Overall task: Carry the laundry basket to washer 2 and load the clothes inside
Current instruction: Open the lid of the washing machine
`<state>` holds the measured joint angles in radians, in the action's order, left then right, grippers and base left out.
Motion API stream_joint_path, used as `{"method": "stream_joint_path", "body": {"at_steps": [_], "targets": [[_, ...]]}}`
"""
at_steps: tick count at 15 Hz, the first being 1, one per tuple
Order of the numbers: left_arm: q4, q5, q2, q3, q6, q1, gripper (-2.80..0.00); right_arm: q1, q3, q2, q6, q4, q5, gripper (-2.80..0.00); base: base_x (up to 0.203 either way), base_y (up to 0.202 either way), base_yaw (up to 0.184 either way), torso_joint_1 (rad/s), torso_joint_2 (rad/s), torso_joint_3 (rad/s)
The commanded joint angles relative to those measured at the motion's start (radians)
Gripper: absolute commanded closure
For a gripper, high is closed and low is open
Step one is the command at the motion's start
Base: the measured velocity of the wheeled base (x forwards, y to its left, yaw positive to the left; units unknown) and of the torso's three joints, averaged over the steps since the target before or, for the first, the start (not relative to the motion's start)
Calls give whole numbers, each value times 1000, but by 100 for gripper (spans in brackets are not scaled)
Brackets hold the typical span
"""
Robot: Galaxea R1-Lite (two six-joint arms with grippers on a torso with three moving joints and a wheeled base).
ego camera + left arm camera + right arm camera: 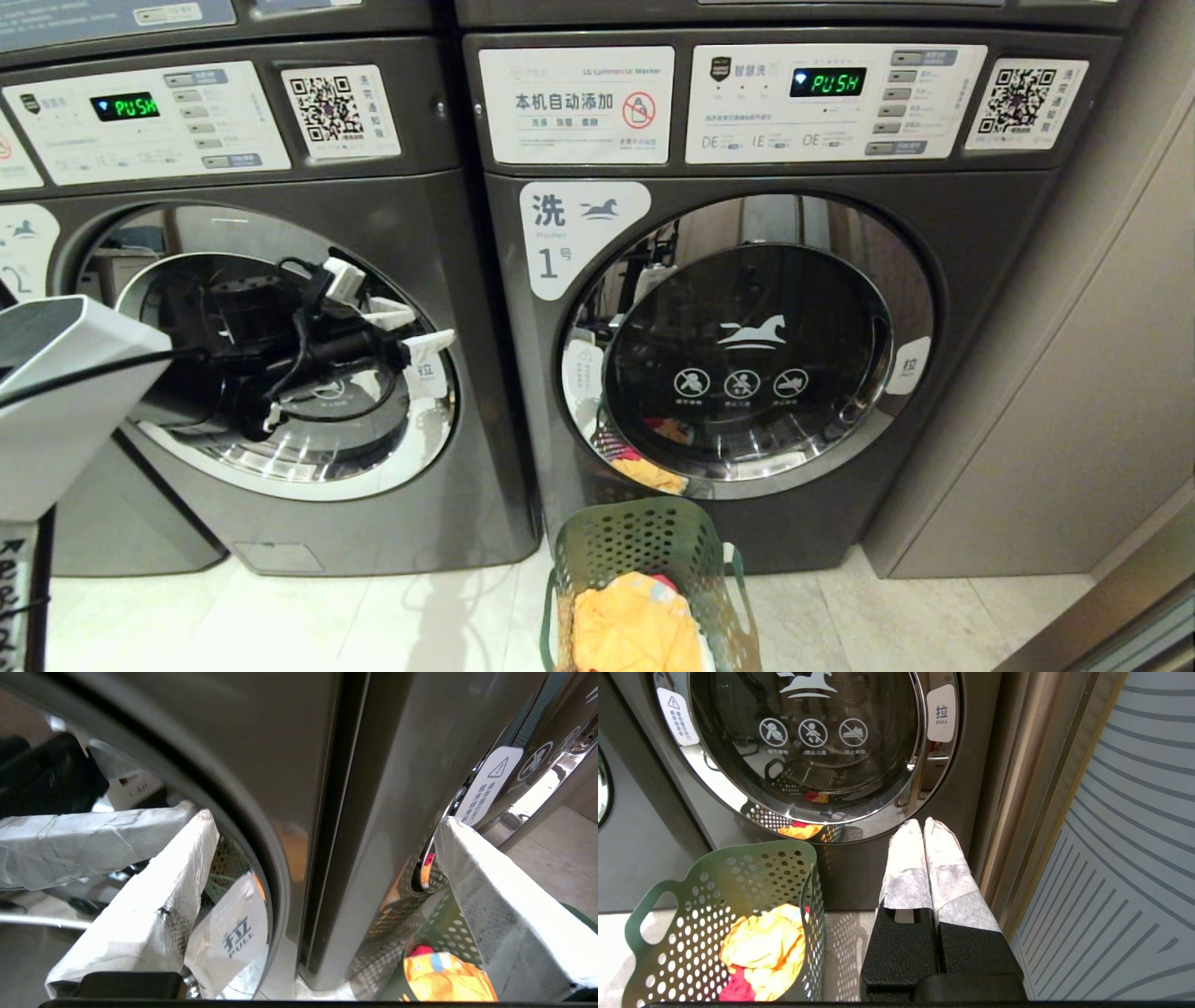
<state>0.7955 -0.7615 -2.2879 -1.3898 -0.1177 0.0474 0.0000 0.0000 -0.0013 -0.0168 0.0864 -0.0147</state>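
Pale floor tiles (373, 616) are seen beneath two dark grey washers. Washer 2 (448, 280) is on the left, its door shut. The laundry basket (644, 551) is set on the floor before washer 1 (980, 280), with the clothes (635, 630) inside. The left gripper (387, 313) is held wide open against washer 2's door, by its pull tab (428, 366). The right gripper (923, 826) is closed, empty, beside the basket.

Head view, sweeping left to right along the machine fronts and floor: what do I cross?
washer 2 with the open left gripper at its round door → washer 1 with its door shut → the laundry basket of clothes sits on the floor below washer 1's door.
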Motion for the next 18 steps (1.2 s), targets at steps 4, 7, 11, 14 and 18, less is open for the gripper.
{"method": "stream_joint_path", "body": {"at_steps": [4,7,11,14,18], "targets": [[-114,-12,7,-23,13,2,-280,0,34,1,0,1,1,0,0,0,0,0,0,0],[-247,-51,48,-31,15,6,-280,0,34,1,0,1,1,0,0,0,0,0,0,0],[-331,-59,42,-78,15,8,-280,0,34,1,0,1,1,0,0,0,0,0,0,0],[-350,-61,48,-84,9,8,-280,0,34,1,0,1,1,0,0,0,0,0,0,0],[-343,-59,63,-46,-23,9,-280,0,34,1,0,1,1,0,0,0,0,0,0,0]]}}
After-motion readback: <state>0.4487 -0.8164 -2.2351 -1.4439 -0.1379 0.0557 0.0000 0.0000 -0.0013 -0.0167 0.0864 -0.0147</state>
